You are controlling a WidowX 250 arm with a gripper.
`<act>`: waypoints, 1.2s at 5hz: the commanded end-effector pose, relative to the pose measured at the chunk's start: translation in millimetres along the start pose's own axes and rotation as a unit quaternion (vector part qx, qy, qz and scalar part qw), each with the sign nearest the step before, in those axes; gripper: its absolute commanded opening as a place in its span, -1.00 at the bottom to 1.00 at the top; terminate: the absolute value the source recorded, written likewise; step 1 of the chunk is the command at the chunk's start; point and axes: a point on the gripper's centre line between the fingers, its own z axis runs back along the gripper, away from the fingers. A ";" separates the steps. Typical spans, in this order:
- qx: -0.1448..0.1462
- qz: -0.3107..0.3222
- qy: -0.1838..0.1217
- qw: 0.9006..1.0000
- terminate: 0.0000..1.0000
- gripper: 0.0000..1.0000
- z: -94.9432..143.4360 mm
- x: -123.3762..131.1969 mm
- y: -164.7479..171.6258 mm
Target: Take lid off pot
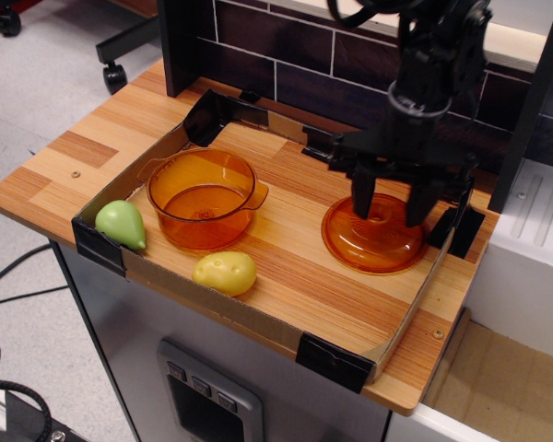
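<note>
The amber-orange pot (203,198) stands uncovered and empty at the left of the wooden board. The domed amber lid (373,241) lies flat on the board at the right, well apart from the pot, with its ring knob facing up. My black gripper (388,215) hangs straight down over the lid. Its two fingers (362,198) are spread apart on either side of the knob, with the tips just above the dome. The jaws look open and hold nothing.
A green toy pear (122,224) sits at the front left corner and a yellow toy fruit (226,273) lies in front of the pot. A low cardboard rim (258,318) with black corner clips surrounds the board. A dark brick wall and black posts stand behind it.
</note>
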 end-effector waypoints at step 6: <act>-0.010 0.036 -0.029 0.999 -1.00 1.00 110.7 29.1 88.0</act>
